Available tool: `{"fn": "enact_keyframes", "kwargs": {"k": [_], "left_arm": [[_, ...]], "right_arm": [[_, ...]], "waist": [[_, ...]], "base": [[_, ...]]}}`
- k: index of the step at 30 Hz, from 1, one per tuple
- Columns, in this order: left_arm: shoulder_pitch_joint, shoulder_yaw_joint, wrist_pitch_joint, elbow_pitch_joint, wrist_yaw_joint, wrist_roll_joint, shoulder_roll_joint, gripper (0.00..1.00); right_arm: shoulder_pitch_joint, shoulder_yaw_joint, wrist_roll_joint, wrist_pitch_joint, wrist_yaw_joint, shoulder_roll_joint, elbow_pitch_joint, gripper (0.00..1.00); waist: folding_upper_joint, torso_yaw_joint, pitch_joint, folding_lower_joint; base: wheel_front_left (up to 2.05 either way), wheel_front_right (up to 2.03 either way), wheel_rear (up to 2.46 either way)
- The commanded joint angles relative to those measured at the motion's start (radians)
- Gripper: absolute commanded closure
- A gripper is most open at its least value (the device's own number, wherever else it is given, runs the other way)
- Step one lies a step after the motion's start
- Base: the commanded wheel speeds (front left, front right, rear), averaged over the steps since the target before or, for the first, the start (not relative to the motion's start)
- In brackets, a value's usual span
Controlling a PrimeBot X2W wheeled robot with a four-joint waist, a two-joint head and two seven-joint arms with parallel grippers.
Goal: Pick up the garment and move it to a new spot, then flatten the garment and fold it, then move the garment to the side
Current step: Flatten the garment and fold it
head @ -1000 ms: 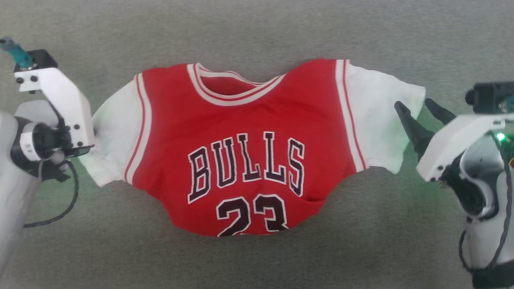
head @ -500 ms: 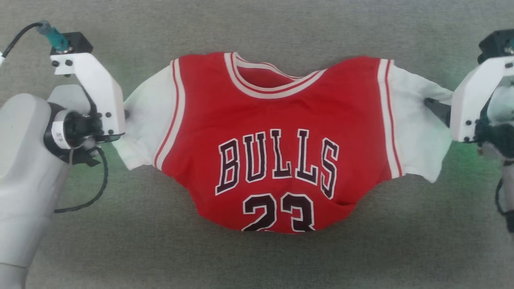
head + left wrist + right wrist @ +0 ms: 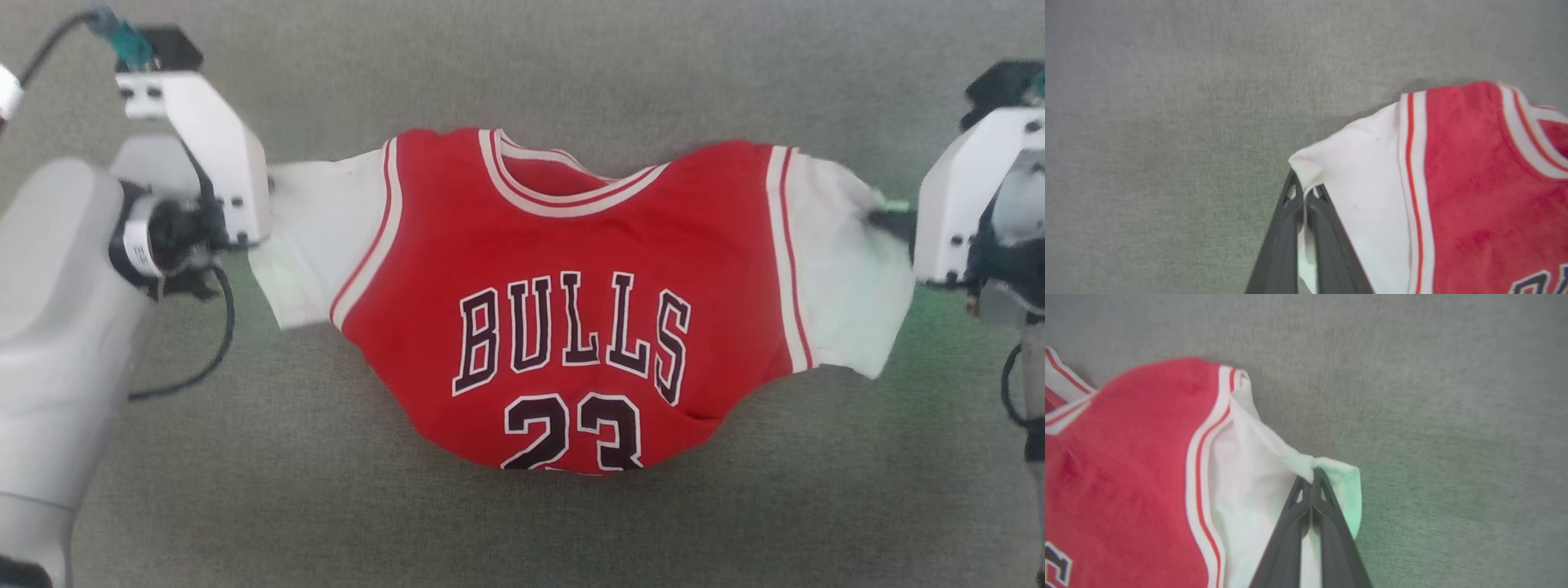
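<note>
Holding the garment [image 3: 571,269] at both ends now, is it?
Yes. The left claw [image 3: 1304,190] was already pinched shut on the left sleeve [image 3: 1355,179]; the right claw [image 3: 1312,473], wide open beside the right sleeve [image 3: 1249,477] a second ago, has snapped shut on its outer corner.
So where does it lie?
Stretched between them, front up, its lower half apparently resting on the grey surface [image 3: 522,531].
Meaning?
With both ends gripped, I'd judge it ready to be lifted and carried to its new spot; flattening and folding come after

Soft matt cloth garment [image 3: 571,245], rough felt-like surface [image 3: 522,531], smooth plastic wrist casing [image 3: 220,147]
</note>
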Motion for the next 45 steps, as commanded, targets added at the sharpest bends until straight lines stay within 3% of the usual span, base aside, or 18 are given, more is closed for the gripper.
{"fn": "enact_keyframes", "kwargs": {"k": [1, 11, 26, 36, 45], "left_arm": [[-0.032, 0.002, -0.016, -0.004, -0.007, 0.01, -0.001, 1.0], [-0.183, -0.003, -0.054, -0.036, -0.049, 0.056, 0.019, 1.0], [-0.385, 0.033, -0.125, -0.016, -0.075, 0.08, 0.028, 1.0], [-0.438, 0.038, -0.179, -0.015, -0.097, 0.089, 0.017, 1.0], [-0.497, 0.048, -0.366, 0.027, -0.136, 0.123, -0.011, 1.0]], "right_arm": [[-0.023, -0.01, 0.007, -0.013, 0.0, 0.002, -0.01, 1.0], [-0.114, -0.022, -0.014, -0.098, 0.0, 0.024, -0.039, 1.0], [-0.327, 0.017, -0.053, -0.211, 0.0, 0.054, 0.003, 1.0], [-0.403, 0.032, -0.058, -0.279, 0.0, 0.053, 0.042, 1.0], [-0.514, 0.064, -0.116, -0.511, 0.0, 0.027, 0.161, 1.0]], "waist": [[0.0, -0.005, -0.03, 0.0], [0.0, -0.032, -0.184, 0.0], [0.0, -0.074, -0.364, 0.0], [0.0, -0.08, -0.375, 0.0], [0.0, -0.083, -0.241, 0.0]], "base": [[0.0, 0.0, 0.0], [0.0, 0.0, 0.0], [0.0, 0.0, 0.0], [0.0, 0.0, 0.0], [0.0, 0.0, 0.0]]}}
